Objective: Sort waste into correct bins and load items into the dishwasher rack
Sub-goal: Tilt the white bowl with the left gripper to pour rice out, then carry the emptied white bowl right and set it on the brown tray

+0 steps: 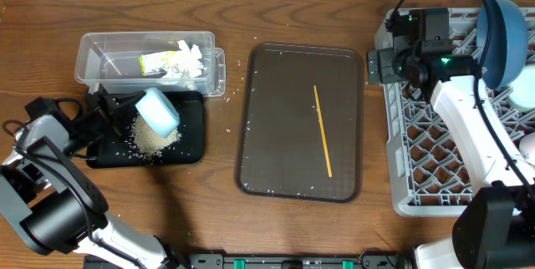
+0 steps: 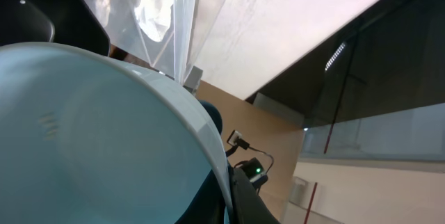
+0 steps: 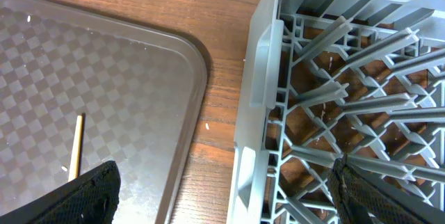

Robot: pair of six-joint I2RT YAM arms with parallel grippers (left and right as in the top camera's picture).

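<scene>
Mint-green bowl [image 1: 157, 110]: far left of the table, tipped on its side above the black tray, rim held by the left hand.
Left hand [image 1: 132, 109]: pressed together on the bowl's rim; the bowl's pale inside fills the lower left of its wrist view.
Black tray [image 1: 104, 150]: left side, on the near side of the clear tub, with a heap of rice grains [image 1: 153, 140] under the bowl.
Clear tub [image 1: 92, 60]: far left, holding white tissues [image 1: 188, 62] and a yellow-green wrapper [image 1: 157, 63].
Brown tray [image 1: 267, 135]: middle of the table, with a few stray grains on it.
Yellow-orange stick [image 1: 323, 131]: lying on the brown tray, right of its middle, running near to far.
Right hand [image 3: 229, 200]: spread wide, holding nothing, above the rack's left rim.
Dishwasher rack [image 1: 414, 160]: right side, just beside the brown tray.
Dark-blue dish [image 1: 504, 39]: standing on edge among the pegs in the rack's far part.
</scene>
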